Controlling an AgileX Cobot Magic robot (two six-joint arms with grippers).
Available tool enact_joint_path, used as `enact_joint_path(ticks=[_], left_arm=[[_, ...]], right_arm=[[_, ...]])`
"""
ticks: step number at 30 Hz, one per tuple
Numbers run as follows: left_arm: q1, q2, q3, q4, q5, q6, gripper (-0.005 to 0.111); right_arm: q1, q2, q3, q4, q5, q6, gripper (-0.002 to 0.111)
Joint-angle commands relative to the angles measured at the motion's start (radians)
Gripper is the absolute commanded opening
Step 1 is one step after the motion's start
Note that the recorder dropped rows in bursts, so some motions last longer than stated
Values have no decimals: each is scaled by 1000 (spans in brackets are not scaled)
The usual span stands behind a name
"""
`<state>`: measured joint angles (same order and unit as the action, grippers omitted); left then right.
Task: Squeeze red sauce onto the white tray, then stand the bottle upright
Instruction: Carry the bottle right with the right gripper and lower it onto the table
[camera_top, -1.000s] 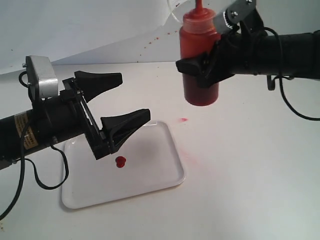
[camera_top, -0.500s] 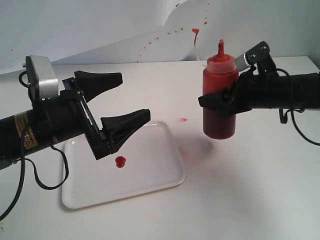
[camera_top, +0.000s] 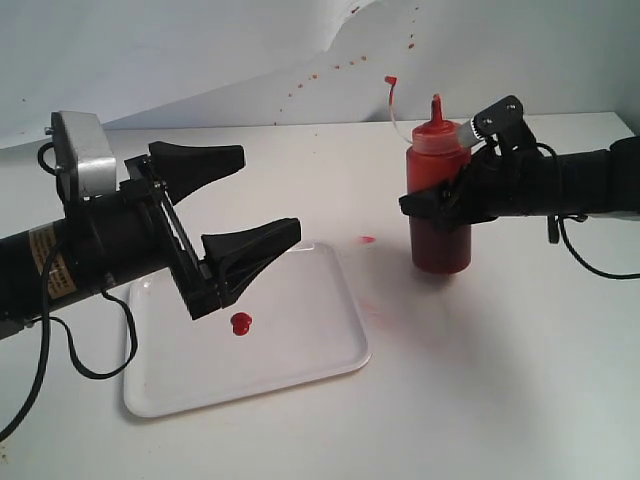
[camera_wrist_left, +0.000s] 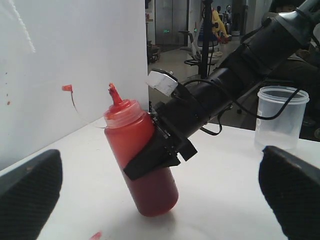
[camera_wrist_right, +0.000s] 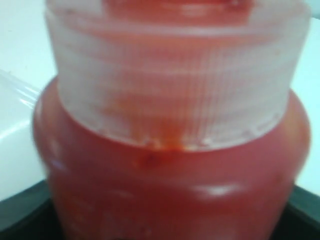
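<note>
White desk (camera_top: 500, 380) carries the flat white rectangular plastic tray (camera_top: 345, 330), with a glossy blob of red sauce (camera_top: 240, 323) on it. My right gripper (camera_top: 438, 203) is clamped on the translucent orange-red squeeze bottle (camera_top: 438, 245), whose base seems to rest on the desk beside the tray. My left gripper (camera_top: 268, 192) hangs over the tray, jaws apart. The nozzle is uncapped, so releasing a leaning bottle, or dragging a finger, could topple and spill it.

Close on the bottle (camera_wrist_right: 170, 200), blurred, filling my frame: a ribbed translucent collar (camera_wrist_right: 175, 95) sits above a shoulder dark with red sauce (camera_wrist_right: 100, 165). Black fingers (camera_wrist_right: 22, 217) of my right gripper (camera_wrist_right: 167, 230) flank it at both lower corners. White surface (camera_wrist_right: 20, 45) behind.
</note>
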<state>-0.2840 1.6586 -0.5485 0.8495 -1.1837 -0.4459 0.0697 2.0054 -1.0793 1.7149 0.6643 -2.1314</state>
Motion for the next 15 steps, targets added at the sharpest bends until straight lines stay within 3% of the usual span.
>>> enact_joint_path(ticks=[1, 15], left_arm=[[-7, -7, -5, -3, -12, 7, 104], [-7, -7, -5, -3, -12, 5, 104]], right_arm=[[-9, -8, -15, 30, -9, -11, 0], [-9, -8, -15, -11, -21, -2, 0]])
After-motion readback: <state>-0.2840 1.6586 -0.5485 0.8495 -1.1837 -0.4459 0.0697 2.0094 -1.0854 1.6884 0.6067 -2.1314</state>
